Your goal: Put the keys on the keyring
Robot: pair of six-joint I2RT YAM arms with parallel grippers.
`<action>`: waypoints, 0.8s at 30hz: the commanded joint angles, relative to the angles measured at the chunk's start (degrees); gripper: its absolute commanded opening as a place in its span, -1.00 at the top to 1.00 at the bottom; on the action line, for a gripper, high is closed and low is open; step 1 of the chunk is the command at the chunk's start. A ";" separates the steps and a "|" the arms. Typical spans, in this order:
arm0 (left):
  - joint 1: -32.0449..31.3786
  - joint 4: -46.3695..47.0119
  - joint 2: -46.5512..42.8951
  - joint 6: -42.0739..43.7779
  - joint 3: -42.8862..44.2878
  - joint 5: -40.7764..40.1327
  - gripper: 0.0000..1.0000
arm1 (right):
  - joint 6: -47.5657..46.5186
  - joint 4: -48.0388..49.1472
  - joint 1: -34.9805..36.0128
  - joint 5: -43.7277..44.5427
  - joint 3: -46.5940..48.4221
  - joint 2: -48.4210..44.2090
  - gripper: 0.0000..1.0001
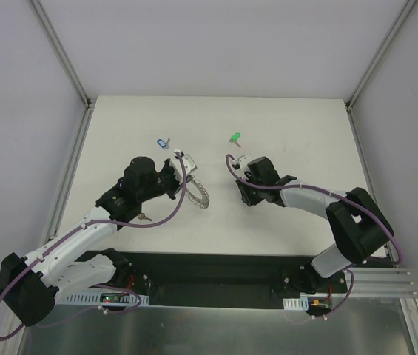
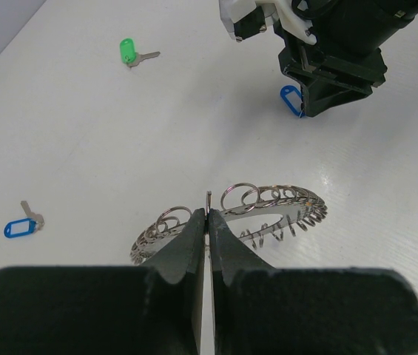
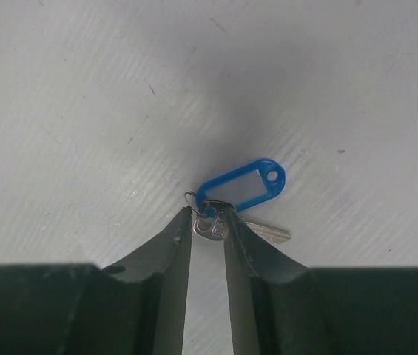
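My left gripper [image 1: 186, 176] [image 2: 208, 214] is shut on one wire loop of the keyring [image 1: 201, 195] [image 2: 275, 209], a silver ring edged with many small loops, held up over the white table. My right gripper [image 1: 244, 198] [image 3: 210, 225] is part open around the silver head of the blue key [image 3: 242, 185], whose blue tag and blade stick out past the fingertips, close over the table. In the left wrist view the right gripper [image 2: 306, 111] stands beyond the keyring with the blue tag [image 2: 290, 100] at its tip. A green key [image 1: 234, 137] [image 2: 127, 51] and a pale blue key [image 1: 163, 142] [image 2: 19, 228] lie loose.
Another small key [image 1: 144, 217] lies beside the left arm's forearm, partly hidden. White walls with metal rails close in the table at the left, back and right. A purple cable loops along each arm.
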 commanded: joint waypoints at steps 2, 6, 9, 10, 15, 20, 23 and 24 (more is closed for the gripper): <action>-0.64 2.35 -1.44 -0.59 0.01 -0.35 1.00 | -0.08 1.05 -0.24 0.40 0.03 -1.54 0.47; -0.64 2.35 -1.70 -0.68 -0.26 -0.52 1.00 | -0.17 0.87 -0.24 0.05 0.21 -1.98 0.47; -0.64 2.35 -1.70 -0.68 -0.17 -0.61 1.00 | -0.17 0.87 -0.24 -0.12 0.21 -2.33 0.47; -0.64 2.35 -1.61 -0.77 -0.17 -0.69 1.00 | -0.17 0.78 -0.24 -0.12 0.38 -2.50 0.47; -0.64 2.35 -1.70 -0.77 -0.26 -1.31 1.00 | 0.09 0.43 -0.24 0.05 1.00 -2.16 0.47; -0.64 2.35 -1.96 -0.77 -0.52 -1.58 1.00 | 0.01 0.34 -0.24 -0.30 1.17 -1.36 0.47; -0.64 2.35 -2.05 -0.77 -0.61 -1.66 1.00 | 0.01 0.61 -0.24 -0.74 1.08 -1.19 0.47; -0.64 2.35 -2.05 -0.86 -0.61 -1.58 1.00 | -0.08 0.61 -0.15 -0.91 1.08 -1.27 0.48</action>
